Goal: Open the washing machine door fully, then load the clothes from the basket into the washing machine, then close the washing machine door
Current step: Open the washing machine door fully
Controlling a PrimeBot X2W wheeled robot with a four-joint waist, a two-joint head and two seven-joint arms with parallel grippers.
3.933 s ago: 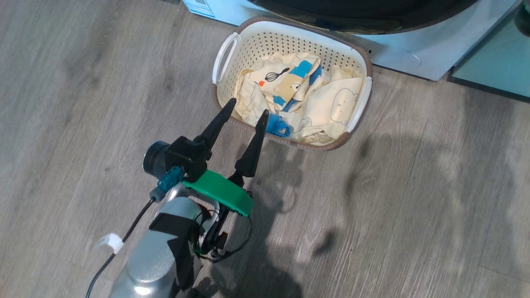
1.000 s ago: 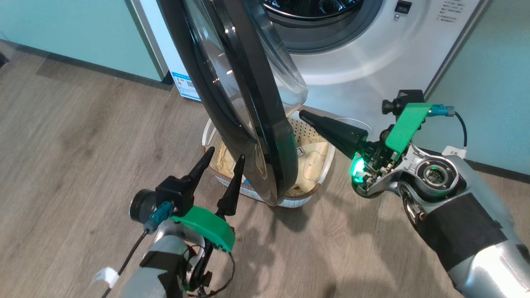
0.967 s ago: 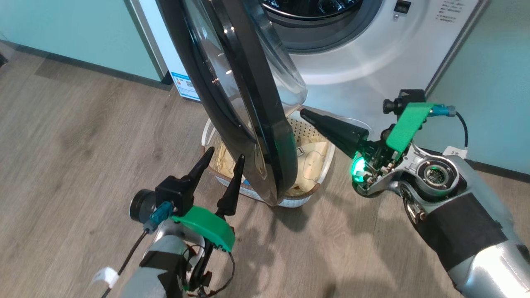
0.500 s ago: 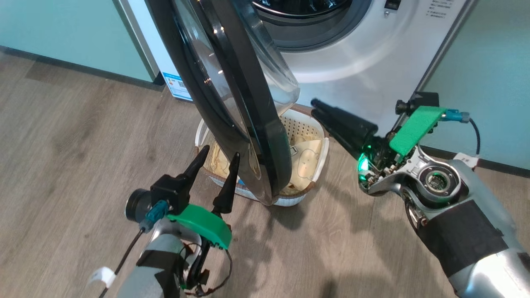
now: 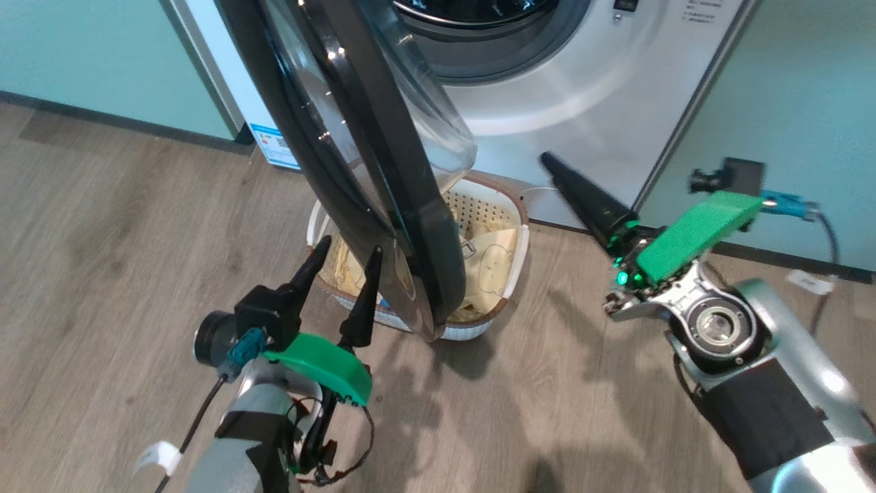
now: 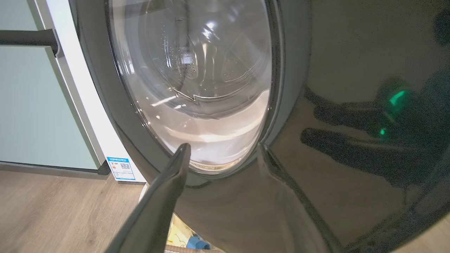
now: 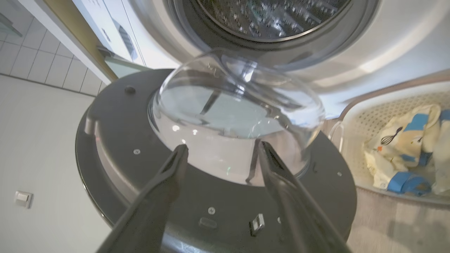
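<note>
Black washing machine door (image 5: 410, 260) (rigid, slippery) is best pushed at rim; left gripper (image 5: 349, 245), right gripper (image 7: 222, 146): jaws wide, empty.

Glossy black rim and clear glass on the washing machine door (image 5: 410, 226); perforated plastic basket (image 5: 479, 205); matt wood floor (image 5: 102, 239).
</note>
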